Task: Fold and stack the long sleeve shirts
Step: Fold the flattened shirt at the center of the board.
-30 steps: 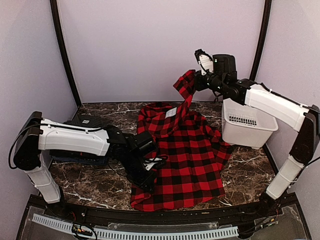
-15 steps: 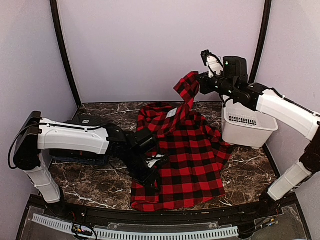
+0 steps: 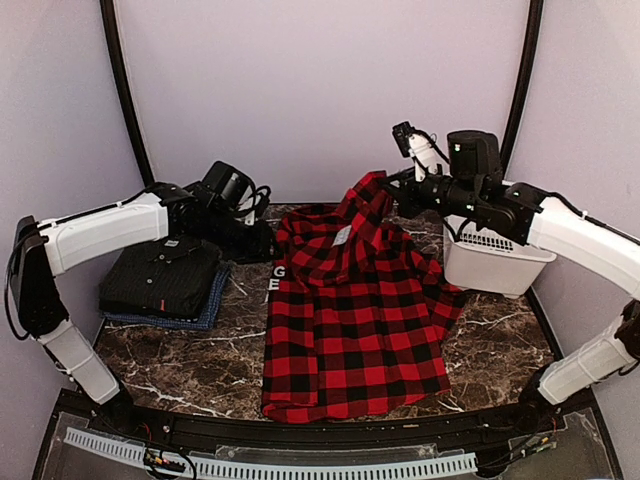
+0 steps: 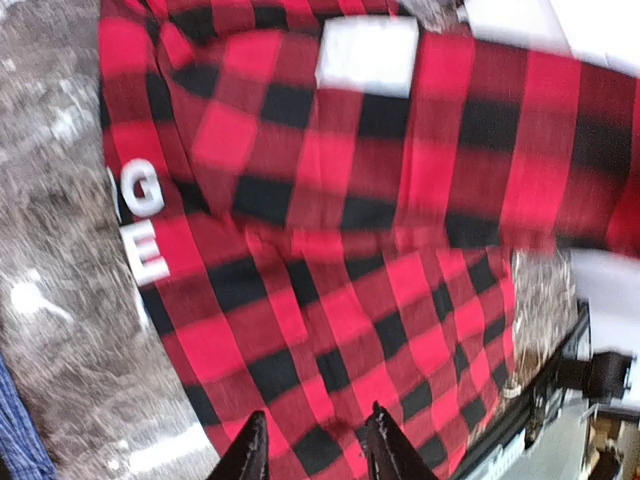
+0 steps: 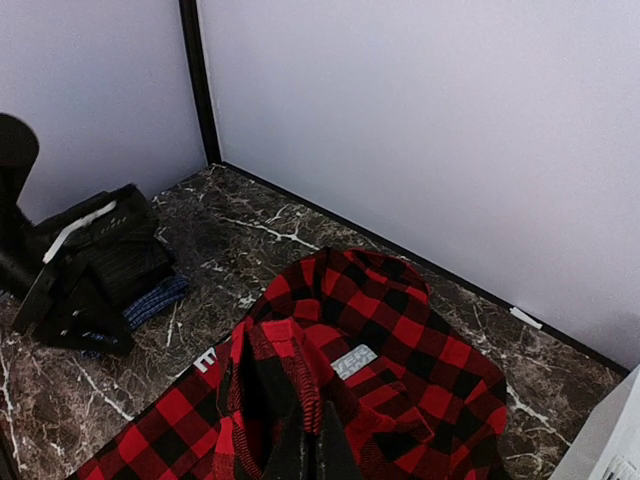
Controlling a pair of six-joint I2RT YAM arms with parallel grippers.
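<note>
Left gripper (image 3: 262,245) hovers low at the ten o'clock corner of the red-and-black checked shirt (image 3: 355,320). In the wrist view its two fingers (image 4: 248,455) stand partly apart with only checked cloth below them and nothing held between them.

At about eight o'clock from that gripper, on the nine o'clock side of the marble table (image 3: 180,370), a folded black shirt (image 3: 160,275) lies on top of a folded blue shirt (image 3: 208,312), whose edge shows along the near and right sides.

The checked shirt is spread over the middle of the table, reaching from the six o'clock edge to near the back wall. White letters (image 3: 278,277) sit at its nine o'clock edge, and a white label (image 3: 343,235) shows near the collar.

At the shirt's twelve o'clock end a fold of checked cloth is lifted off the table. The right gripper (image 3: 393,190) has its fingers closed tight on this fold, and the wrist view shows the cloth bunched up into the closed tips (image 5: 310,445).

A white basket (image 3: 495,262) stands at three o'clock, just beside the shirt's right edge.
</note>
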